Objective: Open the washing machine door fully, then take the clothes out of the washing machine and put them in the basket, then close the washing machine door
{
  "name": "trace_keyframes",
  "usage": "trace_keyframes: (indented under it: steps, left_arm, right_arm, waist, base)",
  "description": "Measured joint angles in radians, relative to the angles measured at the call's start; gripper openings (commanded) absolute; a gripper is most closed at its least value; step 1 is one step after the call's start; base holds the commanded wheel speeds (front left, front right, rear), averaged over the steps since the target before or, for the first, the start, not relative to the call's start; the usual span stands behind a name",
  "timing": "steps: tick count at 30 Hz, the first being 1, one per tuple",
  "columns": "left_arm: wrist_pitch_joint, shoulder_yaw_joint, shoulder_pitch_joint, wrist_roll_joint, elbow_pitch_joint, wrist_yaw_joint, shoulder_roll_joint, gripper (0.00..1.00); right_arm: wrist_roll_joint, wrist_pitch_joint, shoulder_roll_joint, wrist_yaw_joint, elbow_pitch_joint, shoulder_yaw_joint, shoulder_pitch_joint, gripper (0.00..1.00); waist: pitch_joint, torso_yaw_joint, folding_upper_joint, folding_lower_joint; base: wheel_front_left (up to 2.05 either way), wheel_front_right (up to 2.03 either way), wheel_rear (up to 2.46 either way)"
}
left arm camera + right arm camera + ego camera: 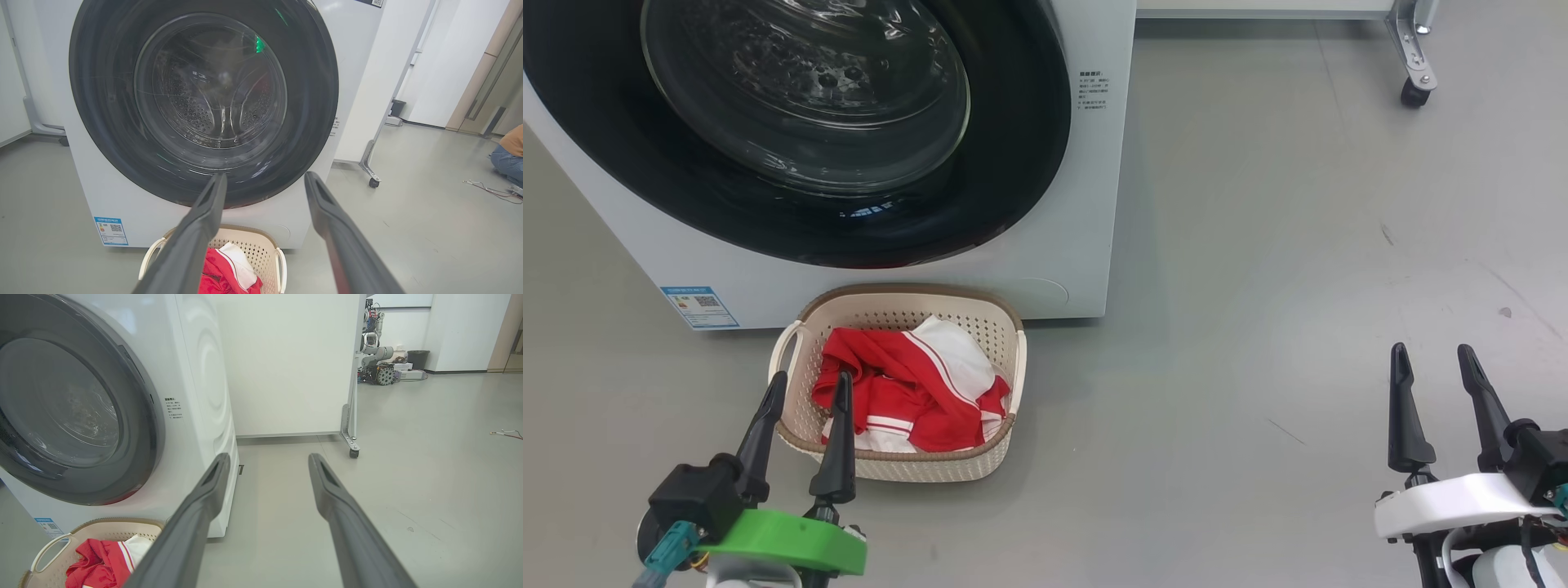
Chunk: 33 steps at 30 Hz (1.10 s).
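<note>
Plainly, the glossy black-rimmed washing machine door (800, 106), its glass bulging, sits shut on the white washing machine (1086, 204). Just before it, the perforated cream basket (907, 291) holds the soft red-and-white clothes (907, 384). The left gripper (810, 380), fingers spread, hangs at the basket's near-left rim. The right gripper (1432, 349), also spread, hangs over smooth open floor (1258, 286) well to the right.

The washing machine door (61, 416) shut — clothes (98, 563) in the basket (116, 522), right gripper (268, 459) spread wide
</note>
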Motion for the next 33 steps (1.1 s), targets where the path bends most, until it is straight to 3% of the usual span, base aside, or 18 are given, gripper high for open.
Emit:
trace_keyframes:
  steps: [10,11,21,33]
  left_arm:
    - [0.000,-0.003,0.000,-0.004,0.000,0.000,-0.001,1.00]
    - [0.002,-0.004,0.002,-0.003,0.010,0.000,-0.002,0.00]
    - [0.004,-0.016,0.034,-0.044,0.050,0.000,-0.008,0.00]
    - [0.037,0.004,0.034,-0.211,0.044,0.000,-0.008,0.00]
  right_arm:
    - [-0.001,0.000,0.000,0.001,-0.001,-0.001,0.005,1.00]
    - [0.000,0.000,0.003,0.001,0.009,0.000,0.005,0.00]
    - [0.041,0.002,0.033,0.010,0.054,0.009,0.027,0.00]
    - [0.217,0.044,0.042,0.031,0.061,-0.011,0.025,0.00]
  waist:
    - [-0.006,0.002,0.0000,0.0000]
    - [-0.007,0.002,0.0000,0.0000]
    - [-0.009,0.000,0.0000,0.0000]
    - [-0.017,-0.004,0.0000,0.0000]
  base:
    - [0.00,0.00,0.00]
    - [0.00,0.00,0.00]
    - [0.00,0.00,0.00]
    - [0.00,0.00,0.00]
